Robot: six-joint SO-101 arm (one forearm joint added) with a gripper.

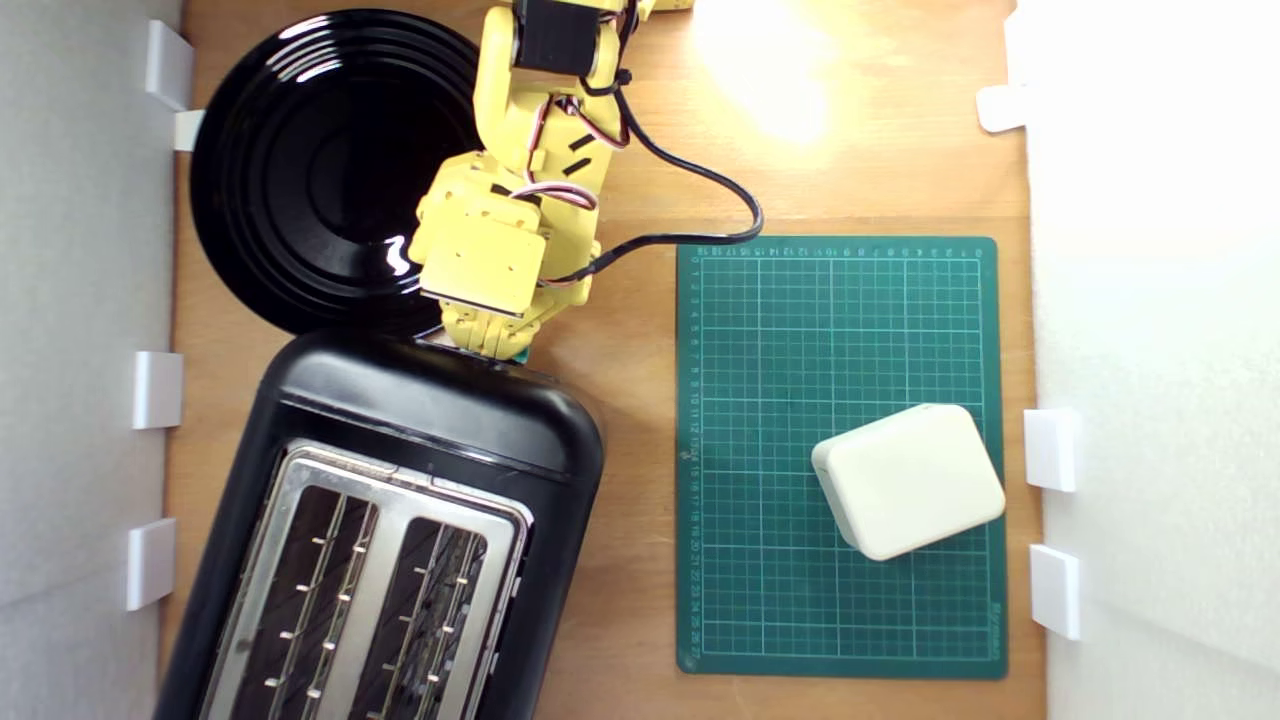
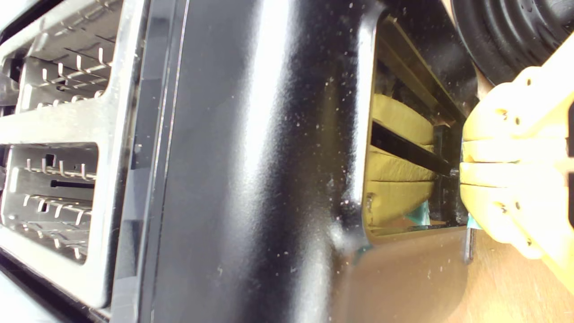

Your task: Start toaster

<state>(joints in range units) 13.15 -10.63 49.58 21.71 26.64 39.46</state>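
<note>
One lever, one push: my claw is down at the toaster's end face.

Toaster lies bottom-left in the exterior view, slots empty, black plate just behind it. My yellow fingers sit pressed close together against the teal lever; whether they actually pinch it, I cannot tell. The risk, as I judge it: I'm catching only the lever's edge, so a downward press could slide off, or shove the glossy body sideways.
</note>
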